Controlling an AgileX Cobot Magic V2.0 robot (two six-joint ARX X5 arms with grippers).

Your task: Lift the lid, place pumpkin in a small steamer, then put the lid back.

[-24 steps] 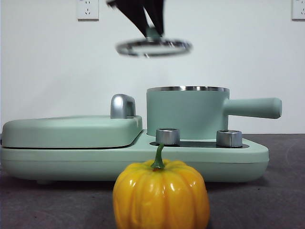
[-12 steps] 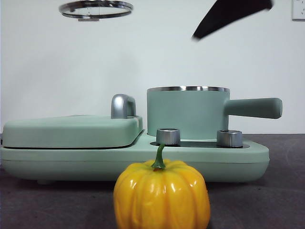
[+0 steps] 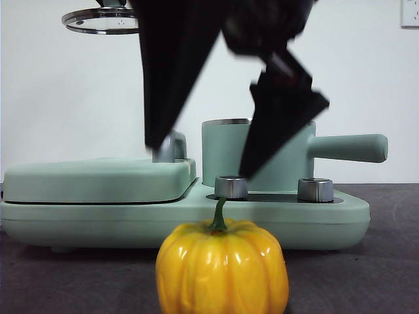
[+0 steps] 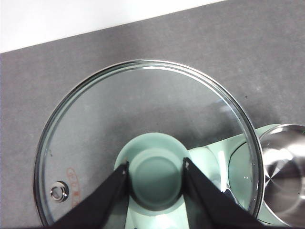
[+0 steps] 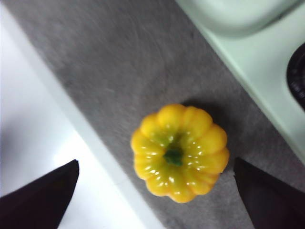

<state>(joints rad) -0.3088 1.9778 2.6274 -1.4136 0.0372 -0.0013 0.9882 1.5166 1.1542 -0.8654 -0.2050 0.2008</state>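
Grey mat (image 5: 119,57): right wrist alone shows pumpkin (image 5: 180,151) stem-top; jaws wide.

Left pincer (image 4: 156,168) clamped and raised; right pincer (image 5: 155,193) spread wide, lowered.

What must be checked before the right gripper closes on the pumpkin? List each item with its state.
1. Lid off the small steamer and held high by the left gripper: ok.
2. Right gripper jaws open wide: ok.
3. Pumpkin between those jaws, upright on the table: ok.
4. Right gripper low enough to grasp: not ok, it hangs above.
5. Steamer empty inside: cannot tell.
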